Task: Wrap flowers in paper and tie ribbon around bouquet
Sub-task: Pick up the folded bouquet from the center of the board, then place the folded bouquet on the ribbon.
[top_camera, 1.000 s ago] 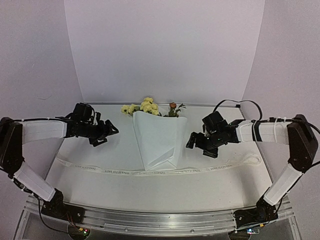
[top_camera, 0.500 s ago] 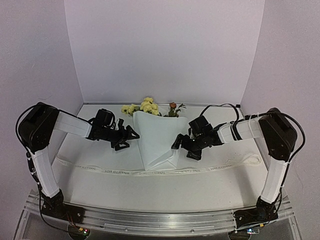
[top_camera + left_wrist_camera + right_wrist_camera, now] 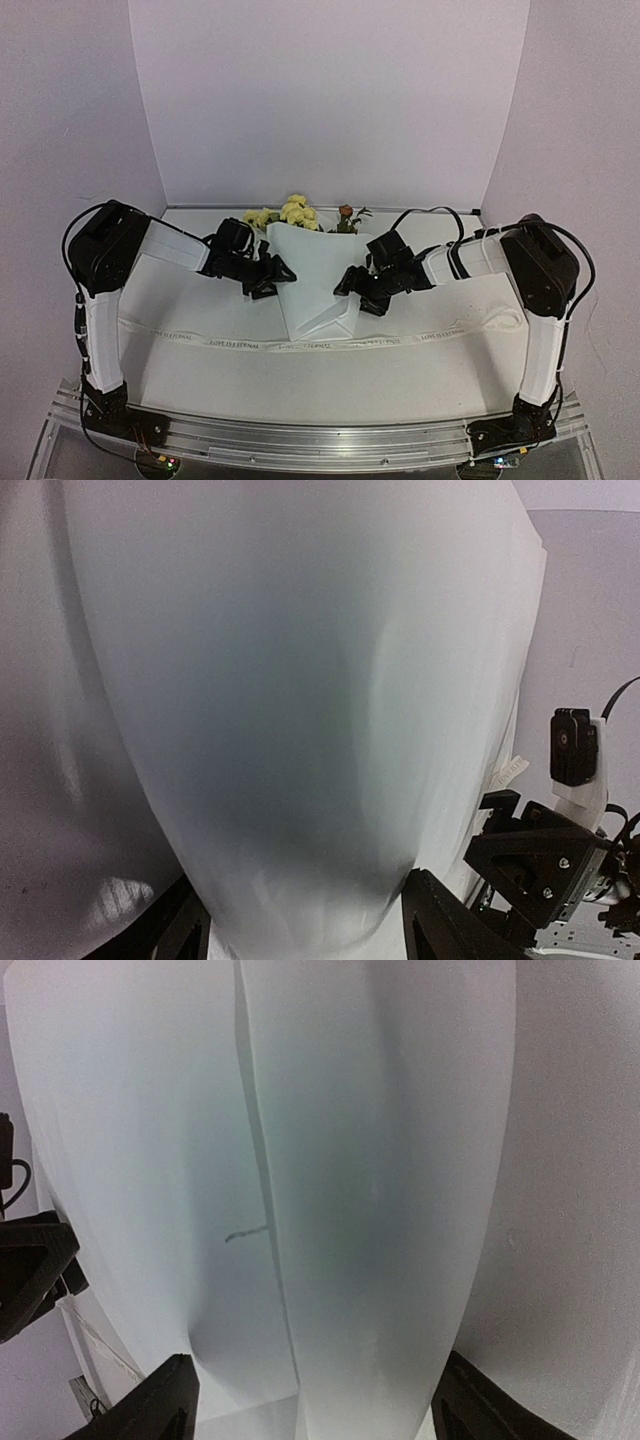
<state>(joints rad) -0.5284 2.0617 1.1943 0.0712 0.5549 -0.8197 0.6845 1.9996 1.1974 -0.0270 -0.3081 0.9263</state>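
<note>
The bouquet stands mid-table: a white paper (image 3: 318, 285) cone with yellow and orange-brown flowers (image 3: 296, 212) poking out of its top. The cream ribbon (image 3: 240, 342) lies flat across the table under the cone's lower end. My left gripper (image 3: 281, 274) is at the cone's left side and my right gripper (image 3: 347, 284) at its right side. In the left wrist view the paper's (image 3: 300, 730) rounded fold fills the gap of the open left gripper (image 3: 315, 932). The right wrist view shows the same for the open right gripper (image 3: 320, 1410) and the paper (image 3: 370, 1180). Both sets of fingertips sit close against the paper.
White walls close the table at the back and both sides. The ribbon's ends reach toward the left edge (image 3: 130, 325) and curl at the right (image 3: 505, 320). The metal rail (image 3: 320, 440) with both arm bases runs along the near edge.
Both arms swung inward from the table's sides to the bouquet. Their jaws now straddle the cone's left and right folds and have narrowed somewhat.
</note>
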